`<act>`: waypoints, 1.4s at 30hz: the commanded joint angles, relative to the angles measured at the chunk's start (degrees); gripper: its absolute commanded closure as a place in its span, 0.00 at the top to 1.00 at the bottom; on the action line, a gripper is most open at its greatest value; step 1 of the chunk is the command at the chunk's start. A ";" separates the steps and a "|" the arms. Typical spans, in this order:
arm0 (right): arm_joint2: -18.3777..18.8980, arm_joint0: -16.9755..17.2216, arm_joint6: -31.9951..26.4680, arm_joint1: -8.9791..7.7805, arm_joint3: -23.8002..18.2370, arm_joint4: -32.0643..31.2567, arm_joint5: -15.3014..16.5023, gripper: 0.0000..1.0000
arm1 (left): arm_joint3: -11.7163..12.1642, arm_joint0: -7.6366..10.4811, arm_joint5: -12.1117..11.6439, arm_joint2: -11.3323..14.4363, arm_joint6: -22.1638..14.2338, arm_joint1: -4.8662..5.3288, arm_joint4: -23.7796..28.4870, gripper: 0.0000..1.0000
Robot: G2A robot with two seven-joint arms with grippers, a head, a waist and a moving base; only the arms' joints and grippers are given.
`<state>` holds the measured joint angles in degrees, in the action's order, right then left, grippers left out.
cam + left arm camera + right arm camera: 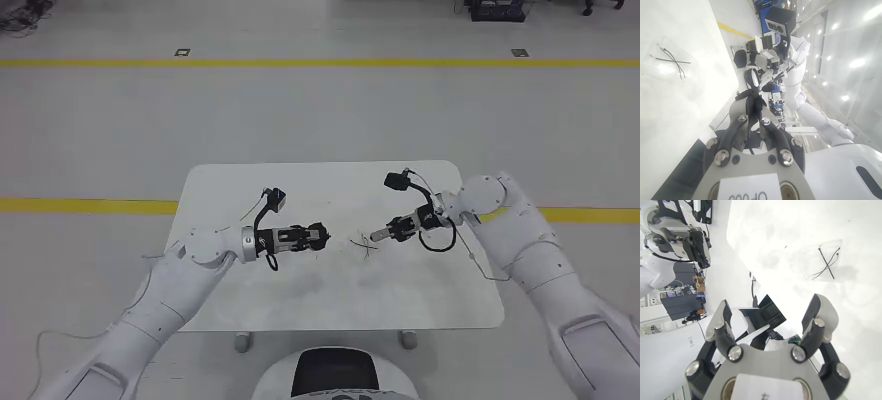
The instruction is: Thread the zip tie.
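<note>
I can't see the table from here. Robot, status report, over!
Left fingers shut. Right fingers open. Zip ties crossed on clear sheet, between both, ungrasped. Overlapping ties may snag.

Three thin black plastic zip ties (pixel 362 244) lie flat near the centre of the white worktop (pixel 300 190), none threaded. One straight black tie (pixel 823 256), with a small square head at one end, crosses two thinner curved ties (pixel 679 69) that run side by side, forming an X. All lie loose within the outline of a clear, flat rectangular plastic sheet (pixel 836 273). Whether they lie on it or inside it cannot be determined.
</note>
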<state>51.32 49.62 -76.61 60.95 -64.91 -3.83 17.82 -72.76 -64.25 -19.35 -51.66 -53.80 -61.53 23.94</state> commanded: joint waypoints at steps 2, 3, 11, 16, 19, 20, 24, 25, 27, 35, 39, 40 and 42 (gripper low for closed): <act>-2.51 -0.22 1.34 0.43 -1.73 -4.80 1.67 1.00 | 0.00 0.00 0.00 0.00 0.00 0.00 0.00 0.00; -3.42 -0.75 1.91 0.64 -1.47 -6.62 1.67 1.00 | 0.00 0.00 0.00 0.00 0.00 0.00 0.00 0.00; -13.65 -6.06 10.22 4.91 3.96 -17.70 1.33 1.00 | 0.00 0.00 0.00 0.00 0.00 0.00 0.00 0.00; -19.23 -9.28 15.13 8.63 9.32 -21.20 0.76 1.00 | 0.00 0.00 0.00 0.00 0.00 0.00 0.00 0.00; -21.98 -10.46 17.64 10.73 12.67 -22.97 1.32 1.00 | 0.00 0.00 0.00 0.00 0.00 0.00 0.00 0.00; -22.55 -10.67 17.69 11.14 13.61 -23.39 1.09 1.00 | 0.00 0.00 0.00 0.00 0.00 0.00 0.00 0.00; -22.55 -10.67 17.69 11.14 13.61 -23.39 1.09 1.00 | 0.00 0.00 0.00 0.00 0.00 0.00 0.00 0.00; -22.55 -10.67 17.69 11.14 13.61 -23.39 1.09 1.00 | 0.00 0.00 0.00 0.00 0.00 0.00 0.00 0.00; -22.55 -10.67 17.69 11.14 13.61 -23.39 1.09 1.00 | 0.00 0.00 0.00 0.00 0.00 0.00 0.00 0.00; -24.83 -9.80 19.77 11.91 12.94 -29.47 0.80 1.00 | 0.00 0.00 0.00 0.00 0.00 0.00 0.00 0.00; -26.68 -10.30 20.93 13.52 15.36 -32.04 0.89 1.00 | 0.00 0.00 0.00 0.00 0.00 0.00 0.00 0.00; -27.24 -10.50 21.43 13.90 15.90 -33.22 0.88 1.00 | 0.00 0.00 0.00 0.00 0.00 0.00 0.00 0.00; -28.19 -10.80 22.55 14.53 16.83 -35.84 -0.45 1.00 | 0.00 0.00 0.00 0.00 0.00 0.00 0.00 0.00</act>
<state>23.51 38.95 -54.62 75.23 -48.48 -38.40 18.16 -72.76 -64.25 -19.35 -51.66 -53.80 -61.53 23.94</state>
